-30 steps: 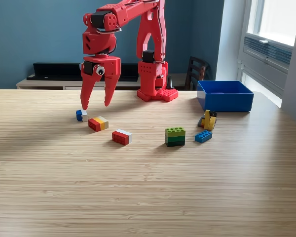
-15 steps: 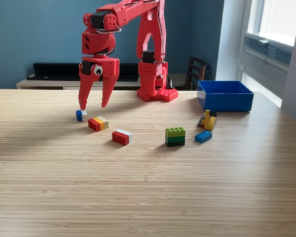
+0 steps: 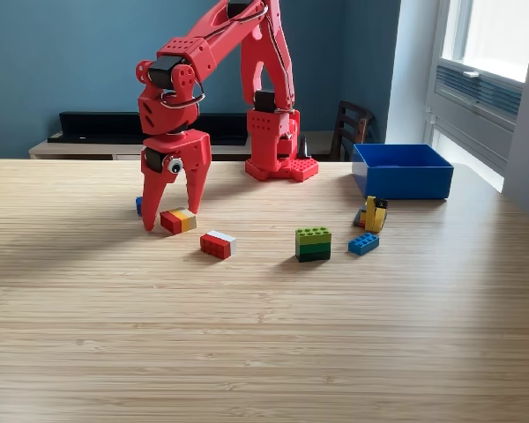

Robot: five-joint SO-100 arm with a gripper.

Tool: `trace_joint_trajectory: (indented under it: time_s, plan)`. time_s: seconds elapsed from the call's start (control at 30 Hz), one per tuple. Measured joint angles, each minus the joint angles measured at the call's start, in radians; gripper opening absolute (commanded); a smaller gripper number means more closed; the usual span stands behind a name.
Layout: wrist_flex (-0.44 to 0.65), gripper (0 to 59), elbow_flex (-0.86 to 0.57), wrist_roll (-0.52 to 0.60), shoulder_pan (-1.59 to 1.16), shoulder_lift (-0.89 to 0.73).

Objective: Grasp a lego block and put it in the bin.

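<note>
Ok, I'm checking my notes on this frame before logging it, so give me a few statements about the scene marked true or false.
1. The hand is open, its fingers either side of the red, yellow and grey block. True.
2. The bin already holds a block. False: no block is visible inside it.
3. The green block sits on the table, untouched. True.
4. The red and white block is held in the air. False: it lies on the table.
</note>
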Motion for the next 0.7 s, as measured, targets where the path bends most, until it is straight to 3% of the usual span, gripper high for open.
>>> trace_joint_trajectory:
  time_s: [0.1,0.23,0.47,0.7]
  plan:
    - [0.002,25.2,-0.018,0.003,0.0,-0.014]
    - [-0.011,5.8,-0.04,0.031,0.0,-0.028]
    - [-0.011,0.1,-0.051,0.038,-0.002,-0.031]
    - [-0.011,0.1,-0.054,-0.003,0.0,-0.031]
